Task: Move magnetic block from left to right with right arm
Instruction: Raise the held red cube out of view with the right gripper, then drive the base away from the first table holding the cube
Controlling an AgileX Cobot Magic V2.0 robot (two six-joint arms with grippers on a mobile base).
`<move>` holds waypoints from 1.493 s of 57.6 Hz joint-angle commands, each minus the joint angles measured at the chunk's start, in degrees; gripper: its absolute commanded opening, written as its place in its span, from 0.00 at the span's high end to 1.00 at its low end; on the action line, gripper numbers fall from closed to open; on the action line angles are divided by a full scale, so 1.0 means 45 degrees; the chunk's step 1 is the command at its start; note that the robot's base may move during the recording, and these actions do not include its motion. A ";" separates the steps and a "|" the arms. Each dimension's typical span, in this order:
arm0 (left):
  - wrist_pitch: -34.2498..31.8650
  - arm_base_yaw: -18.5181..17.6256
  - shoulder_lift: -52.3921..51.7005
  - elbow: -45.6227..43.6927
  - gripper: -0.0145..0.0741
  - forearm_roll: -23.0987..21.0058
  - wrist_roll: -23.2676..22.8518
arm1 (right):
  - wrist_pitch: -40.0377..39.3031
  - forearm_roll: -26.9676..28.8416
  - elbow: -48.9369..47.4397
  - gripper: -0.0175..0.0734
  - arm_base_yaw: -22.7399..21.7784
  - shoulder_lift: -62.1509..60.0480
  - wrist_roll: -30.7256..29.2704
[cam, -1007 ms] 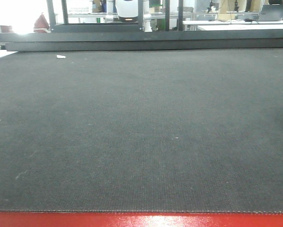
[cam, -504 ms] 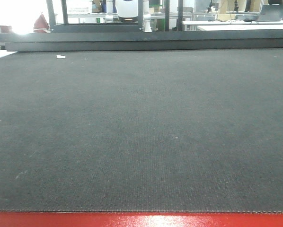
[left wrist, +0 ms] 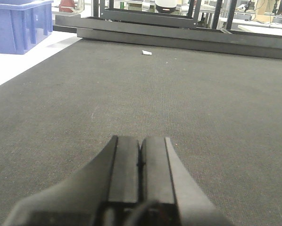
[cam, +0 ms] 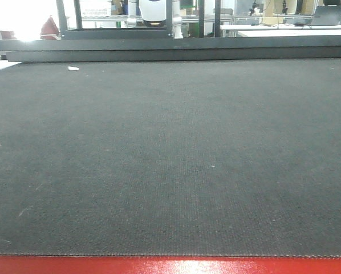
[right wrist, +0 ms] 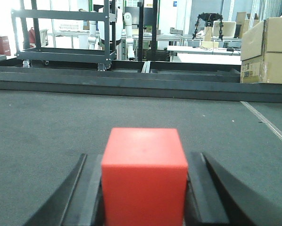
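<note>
The front-facing view showed only the dark grey woven mat (cam: 170, 160) covering the table, with a small white scrap (cam: 73, 68) far back on the left. Neither arm appeared there, so the carrying arm's place across the table could not be judged.

In the left wrist view, the left end effector (left wrist: 140, 141) had its fingers pressed together on nothing, well above the mat.

In the right wrist view, the right end effector (right wrist: 143, 162) was clamped on the small plain red magnetic cube (right wrist: 144, 183), gripping two side faces; its height over the mat was unclear. Those smooth faces could probably slip if the grip eased early. A release from too high might let the cube tumble or land short.
</note>
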 commanded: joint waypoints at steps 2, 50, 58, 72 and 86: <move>-0.1072 -0.0022 -0.0127 0.0107 0.97 -0.0036 -0.0022 | -0.1125 0.0067 -0.0377 0.54 -0.0057 0.0072 -0.0145; -0.1072 -0.0022 -0.0127 0.0107 0.97 -0.0036 -0.0022 | -0.1125 0.0067 -0.0377 0.54 -0.0057 0.0072 -0.0145; -0.1072 -0.0022 -0.0127 0.0107 0.97 -0.0036 -0.0022 | -0.1125 0.0067 -0.0377 0.54 -0.0057 0.0072 -0.0145; -0.1072 -0.0022 -0.0127 0.0107 0.97 -0.0036 -0.0022 | -0.1125 0.0067 -0.0377 0.54 -0.0057 0.0072 -0.0145; -0.1072 -0.0022 -0.0127 0.0107 0.97 -0.0036 -0.0022 | -0.1125 0.0067 -0.0377 0.54 -0.0057 0.0072 -0.0145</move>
